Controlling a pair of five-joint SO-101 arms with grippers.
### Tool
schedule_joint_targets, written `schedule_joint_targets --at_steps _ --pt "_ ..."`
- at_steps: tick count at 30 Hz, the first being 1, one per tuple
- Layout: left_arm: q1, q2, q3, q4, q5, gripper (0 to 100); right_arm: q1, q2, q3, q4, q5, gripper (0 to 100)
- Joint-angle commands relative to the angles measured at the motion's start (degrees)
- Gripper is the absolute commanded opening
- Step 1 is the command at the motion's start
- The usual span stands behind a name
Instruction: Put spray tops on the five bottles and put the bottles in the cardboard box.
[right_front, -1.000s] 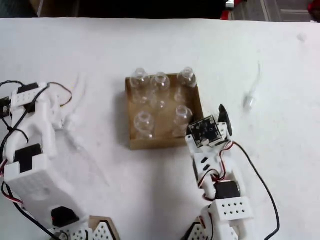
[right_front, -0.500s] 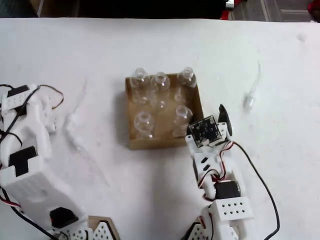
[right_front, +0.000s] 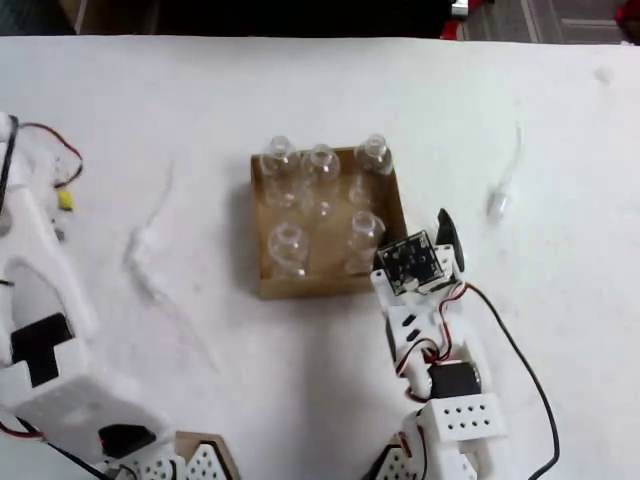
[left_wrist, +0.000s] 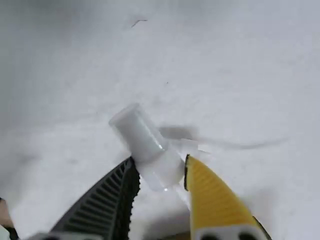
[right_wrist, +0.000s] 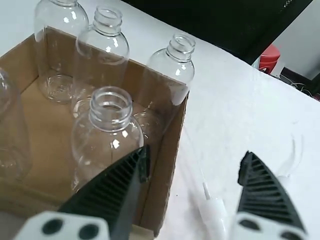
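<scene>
White table (right_front: 300, 90): left tool (left_wrist: 160, 166) grips a spray top (left_wrist: 142, 135); right tool (right_wrist: 195, 156) gapes beside the cardboard box (right_wrist: 167, 165).

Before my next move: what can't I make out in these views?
- High view: the left arm runs off the edge, hiding its tip.
- High view: the loose spray tops left of the cardboard box are too faint to count.
- Left wrist view: the left gripper covers the spray top's lower end.
- Right wrist view: one bottle is cut by the edge.
</scene>
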Motion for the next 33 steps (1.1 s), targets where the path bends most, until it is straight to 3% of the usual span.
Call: schedule_joint_targets --at_steps 1,7,10,16,23,28,33 --pt "-4.7 -4.9 -5.5 1.3 -16.5 2 -0.3 0.0 -0.4 0.1 0.8 26.1" --pt "-2.2 -11.3 -6.3 -0.1 -41.1 3 0.1 -0.3 -0.3 0.1 0.8 26.1" --pt "5.1 -14.5 -9.1 -2.5 -48.4 2 2.7 -0.5 -0.4 -0.2 0.3 26.1" --pt "21.8 -20.3 -15.8 -11.9 -56.7 2 6.1 -0.5 -0.8 -0.6 -4.8 26.1" --pt "38.8 -21.5 -17.3 -22.5 -82.8 2 13.7 -0.5 -0.8 -5.2 -13.8 26.1" --pt "42.7 -21.0 -16.8 -29.9 -83.6 2 13.9 -0.5 -0.8 -5.6 -14.2 26.1" --pt "42.9 -15.2 -8.7 -41.7 -83.6 2 14.2 -0.5 -0.8 -5.7 -14.2 26.1"
